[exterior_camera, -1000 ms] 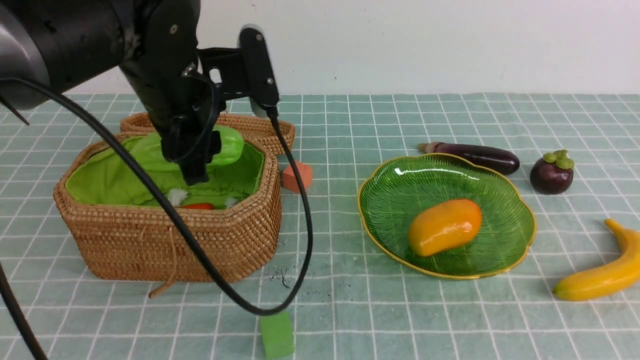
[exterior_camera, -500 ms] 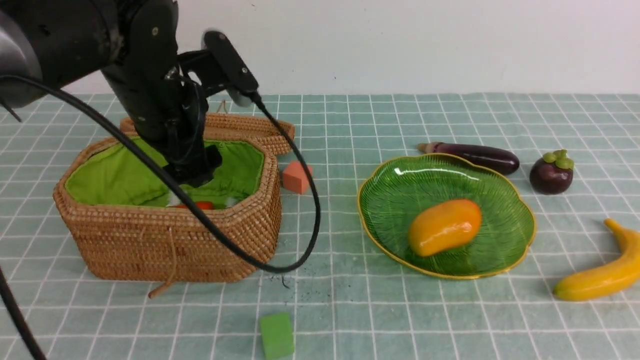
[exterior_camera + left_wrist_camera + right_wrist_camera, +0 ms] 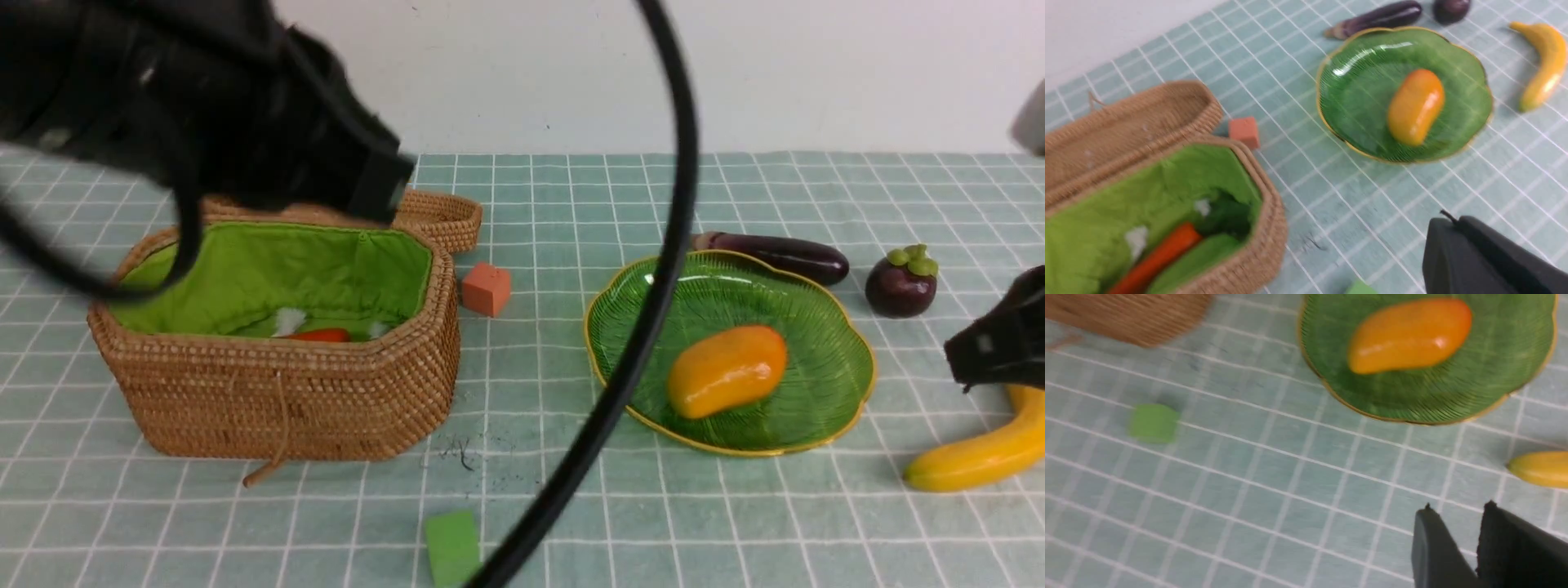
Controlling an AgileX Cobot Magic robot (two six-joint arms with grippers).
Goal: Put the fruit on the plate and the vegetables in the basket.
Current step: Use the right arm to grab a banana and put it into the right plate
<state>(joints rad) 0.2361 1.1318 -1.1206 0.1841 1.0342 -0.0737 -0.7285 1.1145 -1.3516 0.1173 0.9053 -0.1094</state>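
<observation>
Pressed together with nothing between them, the dark, narrow left fingers [image 3: 1453,222] are closed; the right fingers [image 3: 1455,510] stand slightly apart, tapered and empty.

Over the upper left of the front view hangs the left arm [image 3: 204,106], blurred and black, a thick smooth cable [image 3: 653,327] looping down the middle. Below it, the eight-sided basket [image 3: 286,396] of coarse tan wicker has a soft, creased green cloth lining; a smooth orange carrot [image 3: 322,335] and a rounded green gourd [image 3: 1198,261] lie inside.

Right of centre, the glossy, ribbed green plate [image 3: 824,392] with its wavy gold rim holds a plump, shiny mango [image 3: 727,371]. Behind the plate lies a slender, polished eggplant [image 3: 784,255]; at upper right, a round mangosteen [image 3: 900,282]; at lower right, a curved banana [image 3: 971,457], all on the gridded counter [image 3: 555,490].
</observation>
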